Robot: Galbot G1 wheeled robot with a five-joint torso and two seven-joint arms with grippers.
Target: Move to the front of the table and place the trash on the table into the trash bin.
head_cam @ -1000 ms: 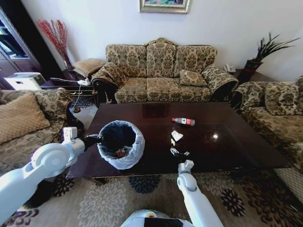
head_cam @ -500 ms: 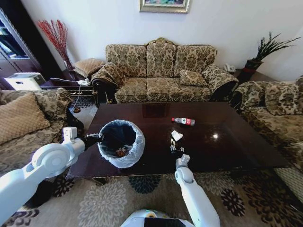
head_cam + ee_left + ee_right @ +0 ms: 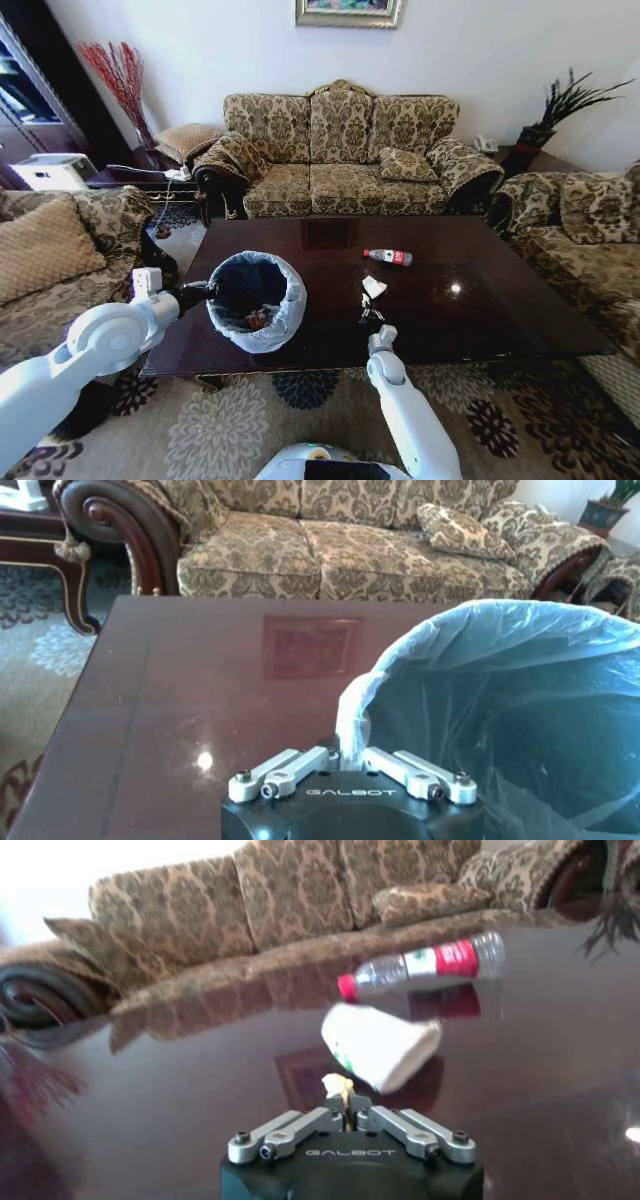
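My left gripper (image 3: 198, 295) (image 3: 346, 756) is shut on the bag-lined rim of the trash bin (image 3: 257, 302) (image 3: 500, 705), which it holds over the table's (image 3: 480, 300) near left part. Some trash lies inside the bin. My right gripper (image 3: 378, 333) (image 3: 345, 1114) is low over the table's front edge, shut on a small pale scrap (image 3: 335, 1084). Just beyond it lies a white paper (image 3: 373, 287) (image 3: 380, 1046) cup. Farther back is a clear bottle with a red label (image 3: 388, 257) (image 3: 425, 964), lying on its side.
A patterned sofa (image 3: 340, 150) stands behind the table, with armchairs at the left (image 3: 60, 250) and right (image 3: 590, 230). A side table with cables (image 3: 140, 180) is at the back left. Patterned carpet (image 3: 250, 420) runs along the table's front.
My right gripper has moved forward and slightly left over the table's front edge to the scraps. The left arm and the bin have stayed put.
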